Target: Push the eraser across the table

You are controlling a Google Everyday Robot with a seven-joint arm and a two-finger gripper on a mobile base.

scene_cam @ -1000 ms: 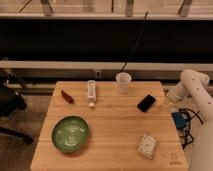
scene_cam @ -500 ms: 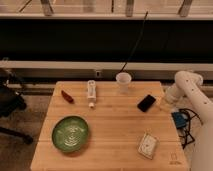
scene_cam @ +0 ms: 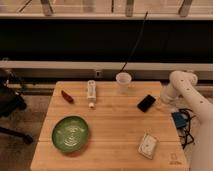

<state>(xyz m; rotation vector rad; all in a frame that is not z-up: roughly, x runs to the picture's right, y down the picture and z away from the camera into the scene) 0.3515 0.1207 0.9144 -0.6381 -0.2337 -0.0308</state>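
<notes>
The eraser (scene_cam: 146,103), a small flat black block, lies at an angle on the right part of the light wood table (scene_cam: 115,125), below and right of the white cup (scene_cam: 123,82). My gripper (scene_cam: 160,103) is at the end of the white arm (scene_cam: 179,85), low over the table's right edge. It is just right of the eraser, very close to its right end. I cannot tell whether it touches the eraser.
A white remote-like device (scene_cam: 91,92) and a small red item (scene_cam: 67,96) lie at the back left. A green bowl (scene_cam: 71,133) sits front left, a pale packet (scene_cam: 148,145) front right. A black chair (scene_cam: 10,107) stands left of the table, cables and a blue object (scene_cam: 180,120) to the right.
The arm has swung a little to the left, bringing the gripper nearer the eraser. The eraser and the other objects have not moved.
</notes>
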